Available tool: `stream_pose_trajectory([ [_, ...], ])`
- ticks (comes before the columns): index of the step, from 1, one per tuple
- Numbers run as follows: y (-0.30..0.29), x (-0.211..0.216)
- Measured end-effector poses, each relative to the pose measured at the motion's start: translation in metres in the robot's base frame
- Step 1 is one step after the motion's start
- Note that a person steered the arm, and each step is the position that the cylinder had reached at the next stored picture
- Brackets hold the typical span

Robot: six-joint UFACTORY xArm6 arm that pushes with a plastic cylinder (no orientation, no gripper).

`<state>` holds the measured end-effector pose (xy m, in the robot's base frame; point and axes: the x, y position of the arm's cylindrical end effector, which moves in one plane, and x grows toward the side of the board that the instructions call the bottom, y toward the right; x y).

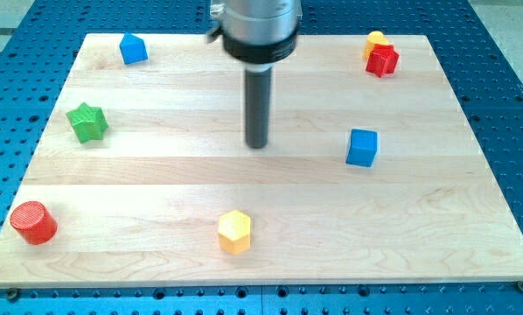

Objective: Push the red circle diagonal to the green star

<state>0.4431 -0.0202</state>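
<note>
The red circle [33,222] is a short red cylinder near the board's bottom-left corner. The green star [87,122] lies at the view's left, well above the red circle and a little to its right. My tip [257,145] rests on the board near the middle, far to the right of both blocks and touching none.
A blue block with a peaked top [133,48] sits at the top left. A yellow block [375,39] and a red block [383,60] touch at the top right. A blue cube [361,147] lies right of my tip. A yellow hexagon [234,232] lies at the bottom centre. The wooden board [270,192] sits on a blue perforated table.
</note>
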Motion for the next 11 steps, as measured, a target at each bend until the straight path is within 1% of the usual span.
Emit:
stream_pose_trajectory([
  [1,-0.059,0.022],
  [2,-0.100,0.042],
  [3,-0.163,0.043],
  [4,-0.228,0.070],
  [5,-0.276,0.082],
  [6,-0.282,0.103],
  [7,-0.236,0.103],
  [8,-0.243,0.119],
  [9,-0.259,0.165],
  [11,-0.133,0.063],
])
